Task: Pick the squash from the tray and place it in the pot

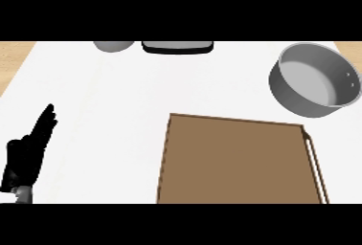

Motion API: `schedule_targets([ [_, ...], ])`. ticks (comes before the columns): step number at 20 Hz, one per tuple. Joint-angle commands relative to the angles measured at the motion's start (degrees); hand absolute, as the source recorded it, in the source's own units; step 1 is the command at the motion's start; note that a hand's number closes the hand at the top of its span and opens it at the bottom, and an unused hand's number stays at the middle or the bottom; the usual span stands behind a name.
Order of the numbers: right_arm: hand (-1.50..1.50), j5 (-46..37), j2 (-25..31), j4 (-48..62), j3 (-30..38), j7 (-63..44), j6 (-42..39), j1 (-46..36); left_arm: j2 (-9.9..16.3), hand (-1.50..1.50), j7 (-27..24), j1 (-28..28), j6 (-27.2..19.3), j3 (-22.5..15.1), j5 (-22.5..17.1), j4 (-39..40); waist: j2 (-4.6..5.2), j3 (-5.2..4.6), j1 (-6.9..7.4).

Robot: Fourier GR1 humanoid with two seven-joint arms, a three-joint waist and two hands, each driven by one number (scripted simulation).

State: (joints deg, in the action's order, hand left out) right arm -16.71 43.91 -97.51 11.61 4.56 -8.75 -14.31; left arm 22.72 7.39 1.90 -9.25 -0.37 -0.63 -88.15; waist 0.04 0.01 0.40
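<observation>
My left hand (28, 148) stands at the left edge of the view, fingers straight and together, pointing up and away from me — resting, holding nothing. My right hand does not show at all, so I cannot tell how it is set.

Out from there lies the white counter (106, 95), then the brown tray (240, 162) in the lower middle, its near end cut off by the view's lower edge. The part I can see is bare — no squash shows anywhere. It may sit on the hidden near end, or with the unseen hand; I cannot tell which.

The grey pot (311, 79) sits at the far right, just beyond the tray's far right corner, mouth up and nothing inside.

To do this step well, I judge the carry should come in over the pot's rim from above and lower inside before letting go. My left hand is well apart from both, so the right side suits the job.
</observation>
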Motion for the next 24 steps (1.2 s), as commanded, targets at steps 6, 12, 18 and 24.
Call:
schedule_targets([
  [6,1.50,-4.06,0.47,25.35,0.15,9.49,-1.42,-15.90,0.55,0.00,0.04,-0.09,4.18,3.54,-1.14,0.06,0.16,0.00,0.77],
  [12,1.50,-10.23,-1.28,45.71,-2.84,18.18,2.54,-27.75,-3.46,0.00,-2.94,0.27,0.68,-0.36,4.48,2.20,0.51,0.03,1.63],
  [18,1.50,-17.97,-3.81,63.46,-5.26,24.20,10.60,-37.53,-2.18,0.00,0.13,-4.49,3.16,1.12,2.54,2.41,1.11,0.08,2.77],
  [24,1.50,-19.97,-6.85,75.53,-5.11,25.85,12.55,-41.83,-2.10,0.00,1.70,-5.42,4.23,0.50,2.38,0.42,1.66,0.18,3.96],
])
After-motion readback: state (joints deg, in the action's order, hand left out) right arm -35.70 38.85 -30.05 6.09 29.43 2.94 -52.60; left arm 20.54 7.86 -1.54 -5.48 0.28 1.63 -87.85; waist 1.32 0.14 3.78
